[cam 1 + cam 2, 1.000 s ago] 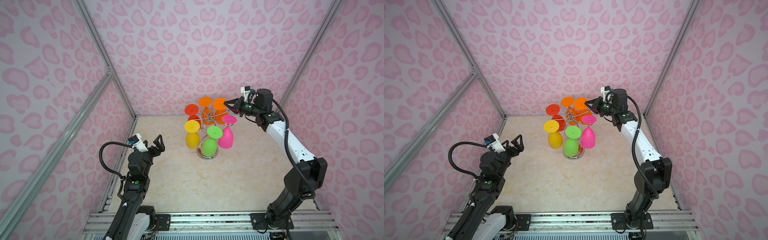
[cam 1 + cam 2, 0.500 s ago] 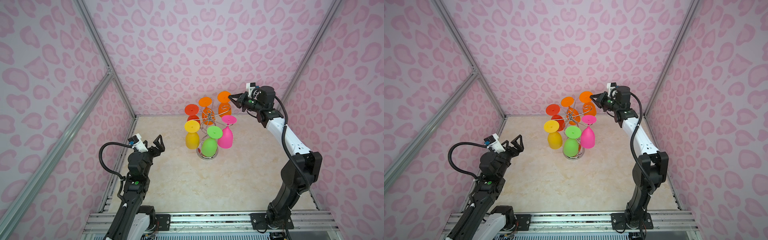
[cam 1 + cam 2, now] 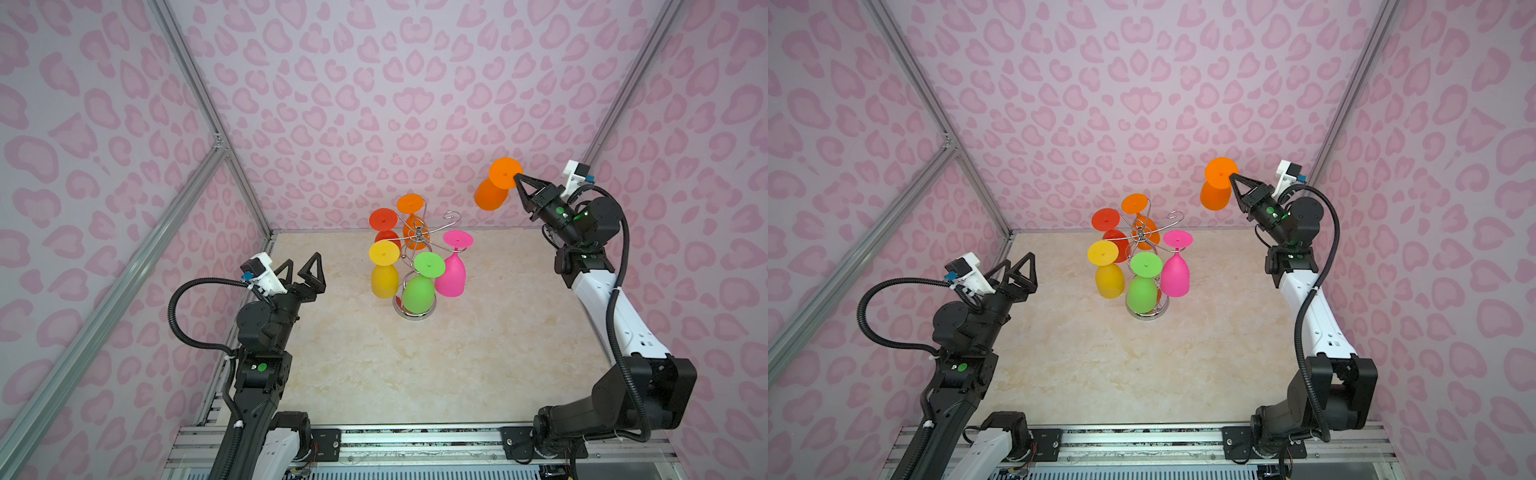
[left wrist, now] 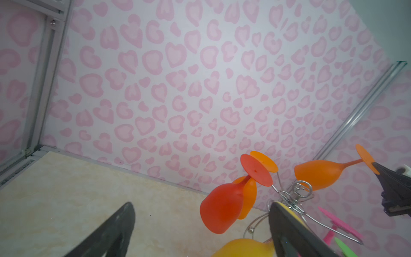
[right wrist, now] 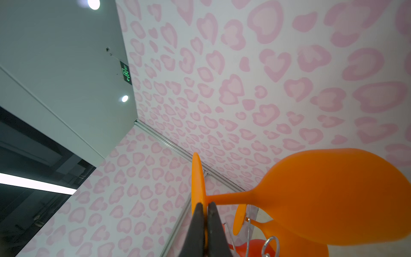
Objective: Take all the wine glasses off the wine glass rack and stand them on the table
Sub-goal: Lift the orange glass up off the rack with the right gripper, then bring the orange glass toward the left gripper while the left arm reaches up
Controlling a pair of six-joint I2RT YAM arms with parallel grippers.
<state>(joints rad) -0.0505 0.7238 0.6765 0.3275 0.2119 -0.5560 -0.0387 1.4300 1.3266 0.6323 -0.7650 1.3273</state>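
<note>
- The left gripper (image 3: 302,259) hovers high at the left side of the table, well apart from everything. Its jaws stand wide and hold nothing.
- The wine glass rack (image 3: 419,237) stands near the back middle of the table. A yellow glass (image 3: 384,280), a green glass (image 3: 417,293), a pink glass (image 3: 451,278), a red glass (image 3: 383,219) and an orange glass (image 3: 410,204) hang from it, bowls down. One curled hook (image 3: 453,216) on its right side is bare.
- The wine glass (image 3: 492,195), also orange, is up in the air to the right of the rack and clear of it. It is tilted, with the foot uppermost.
- The right gripper (image 3: 517,178) is clamped tight on the rim of that glass's thin foot disc, as its wrist view shows (image 5: 205,204).
- Handling, as a judgement: it looks like matte moulded plastic, so it is probably light, stiff and not brittle.
- A pinch on the disc edge leaves the bowl hanging off to one side, so the glass could swivel or slip. The stem just under the foot looks the surer place to hold.
</note>
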